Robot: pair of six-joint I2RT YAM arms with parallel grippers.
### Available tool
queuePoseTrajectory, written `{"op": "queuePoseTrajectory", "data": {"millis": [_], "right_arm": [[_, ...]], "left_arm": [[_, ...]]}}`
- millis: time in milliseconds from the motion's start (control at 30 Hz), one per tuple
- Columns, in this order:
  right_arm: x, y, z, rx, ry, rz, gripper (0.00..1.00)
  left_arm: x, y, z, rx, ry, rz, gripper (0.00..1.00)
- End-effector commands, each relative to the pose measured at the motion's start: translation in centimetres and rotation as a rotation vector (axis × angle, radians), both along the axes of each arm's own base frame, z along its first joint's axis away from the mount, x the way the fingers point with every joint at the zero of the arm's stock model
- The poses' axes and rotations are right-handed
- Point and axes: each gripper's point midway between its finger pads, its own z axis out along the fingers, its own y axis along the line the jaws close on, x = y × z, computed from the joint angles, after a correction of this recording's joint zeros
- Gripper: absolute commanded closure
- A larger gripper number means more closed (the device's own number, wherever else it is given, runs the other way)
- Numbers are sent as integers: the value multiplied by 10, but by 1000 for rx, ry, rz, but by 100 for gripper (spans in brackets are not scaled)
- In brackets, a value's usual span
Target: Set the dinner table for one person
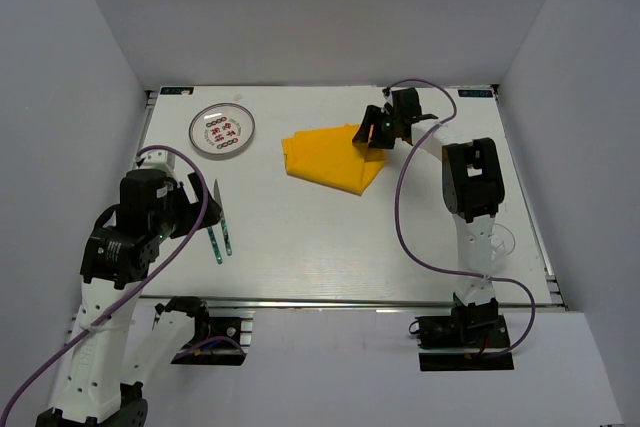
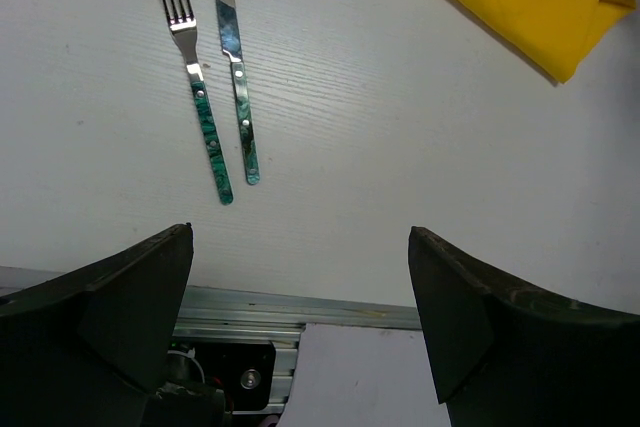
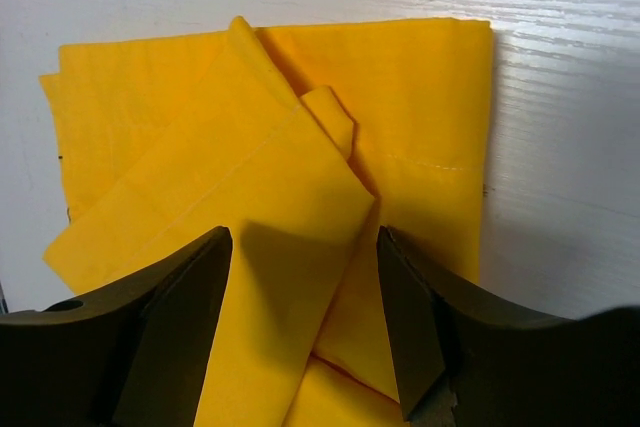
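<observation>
The folded yellow cloth [image 3: 400, 107], on the large white rectangular tabletop [image 1: 330, 237], is straddled by the right gripper [image 3: 300, 247], fingers parted; its raised fold should be pinched centrally. Left of the cloth, the left gripper [image 2: 300, 257] is open.

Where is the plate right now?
In the top view, the plate sits at the far left of the table, left of the yellow cloth and beyond the fork and knife.
</observation>
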Motion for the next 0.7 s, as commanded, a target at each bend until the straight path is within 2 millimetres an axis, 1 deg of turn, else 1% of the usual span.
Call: {"op": "queuePoseTrajectory", "data": {"millis": [0, 67, 100, 133, 167, 200, 233, 300, 367, 400, 433, 467, 500, 533, 567, 600, 633, 667], "right_arm": [[0, -6, 20, -19, -23, -32, 34], [-2, -5, 11, -14, 1, -26, 34], [-1, -5, 10, -6, 5, -24, 34], [-3, 0, 9, 6, 11, -10, 36], [-2, 1, 5, 16, 19, -12, 38], [-4, 4, 5, 34, 22, -2, 42], [-1, 7, 7, 50, 3, 4, 57], [0, 12, 13, 78, -12, 11, 78], [4, 17, 19, 103, -39, 26, 87], [4, 21, 24, 121, -53, 44, 88], [6, 22, 29, 132, -71, 49, 98], [5, 22, 35, 136, -78, 54, 100], [8, 25, 45, 148, -124, 69, 100], [1, 26, 56, 158, -145, 84, 100], [1, 28, 69, 180, -200, 108, 100], [-13, 39, 80, 225, -219, 182, 100], [-25, 41, 94, 256, -266, 219, 100], [-43, 44, 93, 275, -244, 257, 100]], "left_arm": [[0, -3, 0, -2, -7, -21, 2], [0, -3, 0, -4, -5, -23, 2], [0, -3, 0, -2, -7, -25, 2], [0, -3, 0, -3, -5, -24, 2], [0, -3, 0, -3, -7, -24, 2], [-1, -3, 0, -2, -8, -25, 2], [0, -3, 0, -3, -7, -26, 2], [-1, -3, 0, -4, -7, -27, 2], [0, -3, -1, -2, -4, -26, 2], [0, -3, -1, -2, -4, -26, 2], [0, -3, 0, -1, -4, -27, 2], [0, -3, 0, -2, -4, -26, 2], [1, -3, 0, -2, -5, -25, 2], [1, -3, -1, -1, -2, -25, 2], [1, -3, -1, -3, -5, -24, 2], [2, -3, -2, -1, -1, -25, 2], [2, -3, -1, -1, -4, -25, 2], [2, -4, -1, -2, -2, -26, 2]]}}
